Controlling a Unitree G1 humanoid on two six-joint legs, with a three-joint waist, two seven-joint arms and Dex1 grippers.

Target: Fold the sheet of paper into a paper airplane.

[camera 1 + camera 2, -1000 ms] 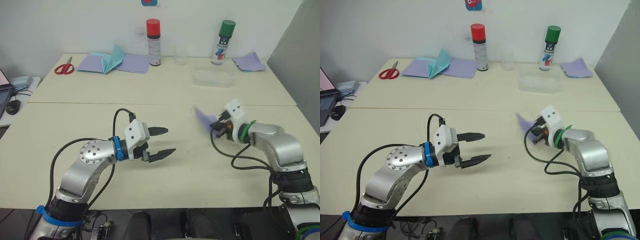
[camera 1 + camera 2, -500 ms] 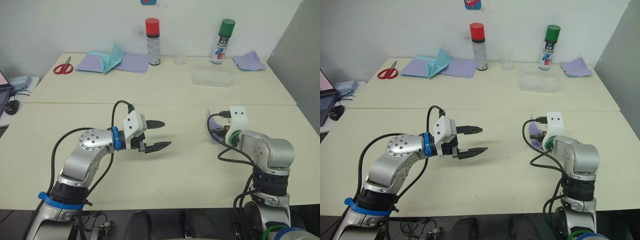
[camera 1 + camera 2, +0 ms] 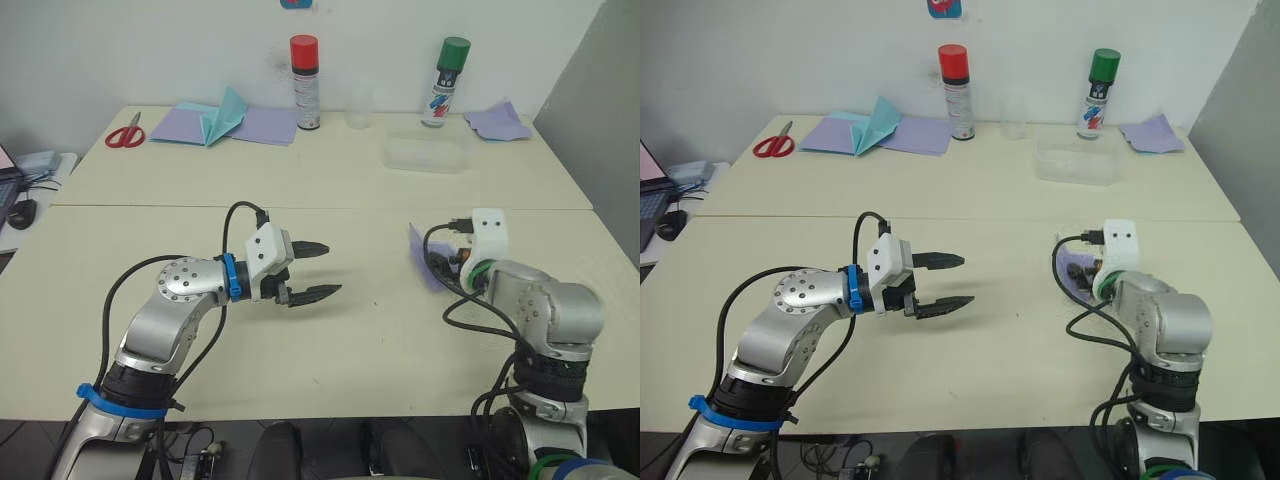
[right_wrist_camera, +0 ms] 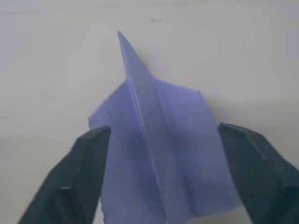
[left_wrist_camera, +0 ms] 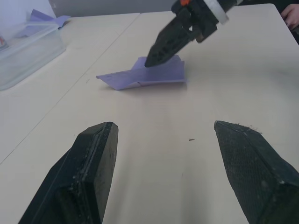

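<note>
The sheet of paper is folded into a lilac paper airplane (image 4: 159, 140), a creased wedge whose point faces away from my right wrist. It lies on the table at the right (image 3: 421, 258), and the left wrist view shows it flat on the table (image 5: 145, 77). My right gripper (image 4: 162, 130) is open, one finger on each side of the airplane, low over it. In the left wrist view one right finger (image 5: 163, 44) reaches down to the paper's edge. My left gripper (image 3: 318, 270) hovers open and empty over the table's middle, well left of the airplane.
Along the back stand a red-capped spray can (image 3: 305, 82), a clear cup (image 3: 359, 110), a green-capped spray can (image 3: 447, 82) and a clear plastic container (image 3: 427, 155). Scissors (image 3: 127, 133), wide lilac sheets with a teal folded piece (image 3: 225, 115) and another lilac piece (image 3: 497, 122) lie there.
My right gripper brought the airplane down to the table and opened, letting go of it. The left gripper shifted slightly and stayed open.
</note>
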